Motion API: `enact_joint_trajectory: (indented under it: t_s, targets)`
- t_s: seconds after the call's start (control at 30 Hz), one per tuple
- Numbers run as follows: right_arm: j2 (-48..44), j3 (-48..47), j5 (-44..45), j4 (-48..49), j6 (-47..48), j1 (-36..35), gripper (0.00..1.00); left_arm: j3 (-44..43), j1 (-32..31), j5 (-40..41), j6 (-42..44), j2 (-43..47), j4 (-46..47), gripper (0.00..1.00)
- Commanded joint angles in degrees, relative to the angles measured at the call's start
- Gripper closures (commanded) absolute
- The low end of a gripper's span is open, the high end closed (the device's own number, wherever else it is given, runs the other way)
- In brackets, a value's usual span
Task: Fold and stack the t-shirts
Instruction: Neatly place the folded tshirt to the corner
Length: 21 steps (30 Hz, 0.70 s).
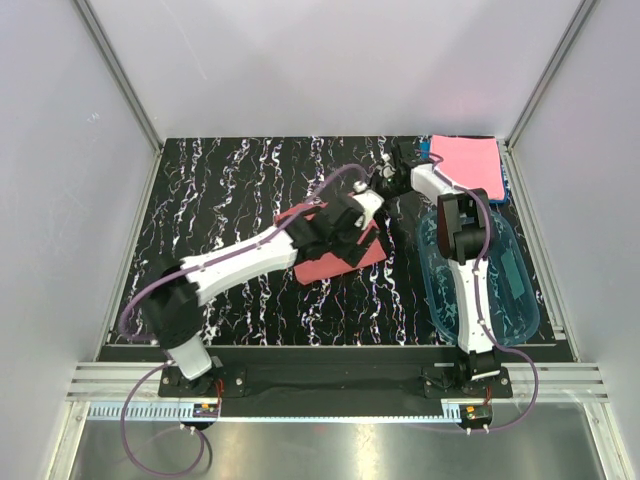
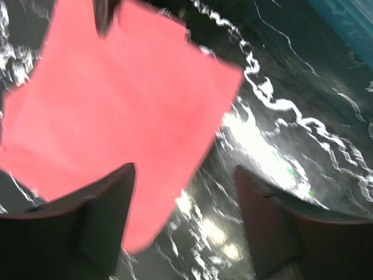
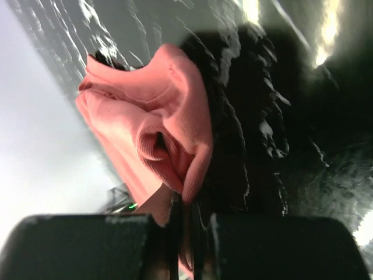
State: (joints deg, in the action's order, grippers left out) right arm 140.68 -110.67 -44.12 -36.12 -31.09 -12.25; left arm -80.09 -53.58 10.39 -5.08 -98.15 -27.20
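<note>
A salmon t-shirt (image 1: 335, 262), folded flat, lies at the middle of the table, partly under my left arm. My left gripper (image 1: 368, 206) hovers over its right edge. In the left wrist view the gripper (image 2: 185, 170) is open and holds nothing, and the shirt (image 2: 116, 105) spreads out ahead with one corner reaching between the fingers. My right gripper (image 1: 392, 160) is at the back, left of a folded pink t-shirt (image 1: 468, 165) stacked on a blue one (image 1: 506, 186). Its jaws (image 3: 186, 204) are shut on a bunched salmon-pink cloth (image 3: 157, 116) with a ribbed edge.
A clear blue plastic tub (image 1: 510, 300) stands at the right, under my right arm, and its rim (image 2: 349, 17) shows in the left wrist view. The table (image 1: 230, 190) is black marble-patterned, with white walls on three sides.
</note>
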Motion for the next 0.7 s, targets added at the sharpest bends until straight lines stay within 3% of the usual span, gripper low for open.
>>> enact_joint_trajectory:
  t_s: [0.0,0.17,0.4,0.57,0.67]
  targets:
    - [-3.1,-7.1,10.0,-6.6,12.3,-0.6,1.0,3.4,3.0,-4.0,-9.5,11.5,1.8,0.22]
    - [-4.5,-13.8,21.9,-13.4,21.3,-0.6,1.0,5.3,4.6,-3.3,-15.8,23.4,-7.0,0.23]
    - [-7.6,-20.5,40.0,-19.3,29.4,-0.6,1.0,16.4,4.6,-3.5,-23.5,39.1,-12.1,0.23]
    - [-11.1,-23.1,47.5,-19.2,35.1,-0.6,1.0,20.7,5.0,-3.2,-24.2,42.2,-13.5,0.23]
    - [-8.6,-29.9,53.4,-21.5,36.8,-0.4,1.0,20.7,5.0,-2.6,-23.0,41.6,-12.9,0.23]
